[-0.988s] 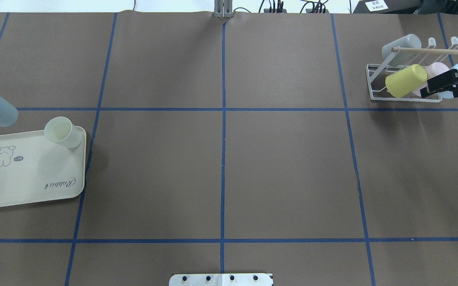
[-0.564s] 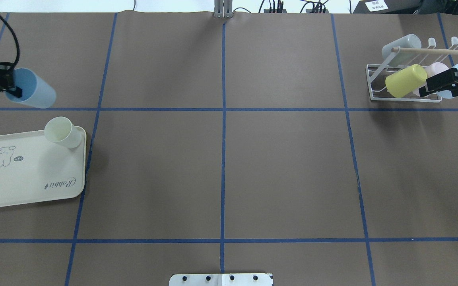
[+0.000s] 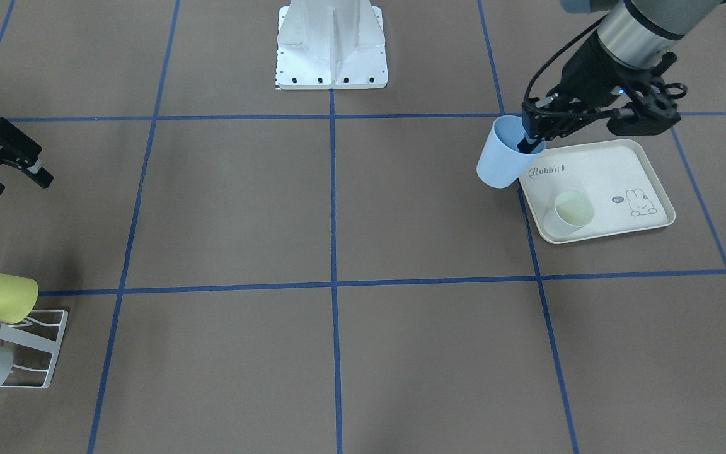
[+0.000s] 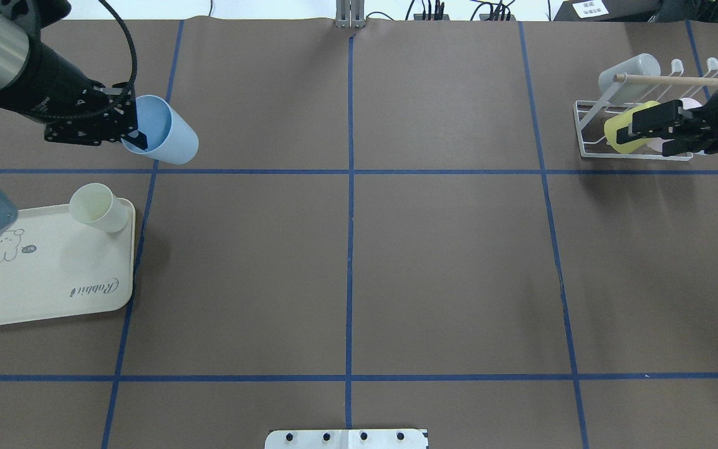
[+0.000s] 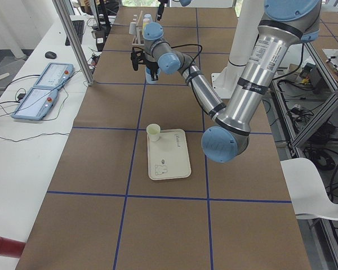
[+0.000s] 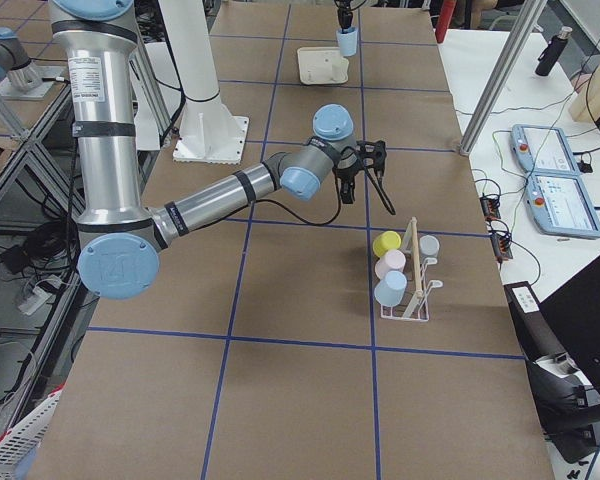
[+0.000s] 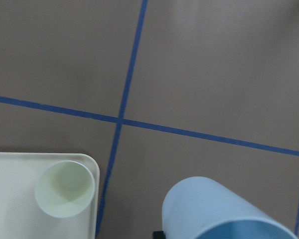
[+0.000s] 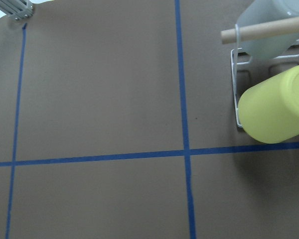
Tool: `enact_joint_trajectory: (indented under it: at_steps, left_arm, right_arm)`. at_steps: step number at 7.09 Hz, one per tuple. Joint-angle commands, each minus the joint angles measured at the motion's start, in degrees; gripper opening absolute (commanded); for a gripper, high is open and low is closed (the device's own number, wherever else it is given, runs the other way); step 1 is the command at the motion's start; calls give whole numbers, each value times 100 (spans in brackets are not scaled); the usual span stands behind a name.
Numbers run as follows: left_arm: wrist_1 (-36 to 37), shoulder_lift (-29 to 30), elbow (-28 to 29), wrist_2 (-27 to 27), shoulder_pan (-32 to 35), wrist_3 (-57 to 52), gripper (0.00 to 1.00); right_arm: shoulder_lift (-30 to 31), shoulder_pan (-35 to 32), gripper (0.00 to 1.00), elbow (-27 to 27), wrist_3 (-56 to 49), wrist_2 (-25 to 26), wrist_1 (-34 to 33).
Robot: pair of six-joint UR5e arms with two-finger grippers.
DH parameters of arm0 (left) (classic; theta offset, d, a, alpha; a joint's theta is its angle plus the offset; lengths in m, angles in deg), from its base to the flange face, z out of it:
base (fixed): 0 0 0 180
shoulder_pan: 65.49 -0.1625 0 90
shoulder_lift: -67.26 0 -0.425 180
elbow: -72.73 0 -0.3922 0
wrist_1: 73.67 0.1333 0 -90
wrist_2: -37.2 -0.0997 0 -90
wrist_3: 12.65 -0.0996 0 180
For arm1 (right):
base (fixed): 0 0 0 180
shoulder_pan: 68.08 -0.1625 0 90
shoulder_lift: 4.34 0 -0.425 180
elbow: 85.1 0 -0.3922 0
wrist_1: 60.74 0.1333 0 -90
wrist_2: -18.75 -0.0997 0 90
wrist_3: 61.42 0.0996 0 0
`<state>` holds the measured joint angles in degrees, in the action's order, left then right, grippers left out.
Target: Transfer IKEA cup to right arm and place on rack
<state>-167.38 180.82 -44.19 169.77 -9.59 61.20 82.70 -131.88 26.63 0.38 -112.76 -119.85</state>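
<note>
Left gripper (image 4: pixel 133 129) is clamped on the blue cup (image 4: pixel 169 134): one finger is inside the mouth, the other outside, and the wall is pinched between them. The cup hangs tilted, mouth back toward the arm and base aimed at the middle of the tabletop (image 4: pixel 359 262). It is in the air over the left side, just past the far corner of the cream tray (image 4: pixel 47 287).

That tray lies on the tabletop's left side with a pale cup (image 4: pixel 98 207) standing upright in its far right corner, well apart from the blue one.

Over on the other side, the right gripper (image 3: pixel 21 186) has its fingers spread and nothing between them. It hovers just on the near side of the white wire rack (image 4: pixel 581 128), which sits by the far right corner of the tabletop.

On the rack are a yellow cup (image 4: pixel 619 128), a pink one (image 6: pixel 392 263), a light blue one (image 6: pixel 388 291) and a grey-green one (image 4: pixel 632 73), all tipped over the prongs beside the wooden bar (image 4: pixel 670 79).
</note>
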Motion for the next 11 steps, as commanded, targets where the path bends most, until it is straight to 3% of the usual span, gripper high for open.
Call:
enact_joint_trajectory:
  at_steps: [1, 5, 7, 9, 10, 11]
  left_arm:
    - [-1398, 79, 38, -3, -280, 1389, 0]
    - [-3684, 79, 240, -116, -466, 3288, 0]
    - [-5228, 53, 563, -965, -736, 4361, 0]
    - [-7257, 26, 1388, -1434, -1010, 4925, 0]
    - [-7780, 26, 1548, -1462, -1028, 5120, 0]
    - [-7829, 87, 1576, -1471, -1046, 5226, 0]
  right_arm:
    - [-2, 192, 100, 33, 918, -32, 705]
    - [-37, 491, 100, 16, 2921, -32, 2514]
    - [-108, 649, 100, -2, 3634, -6, 3375]
    - [-299, 711, 100, -37, 3752, 3, 3696]
    - [-371, 737, 100, -29, 3795, -6, 3705]
    - [-589, 790, 100, -37, 4091, -6, 3775]
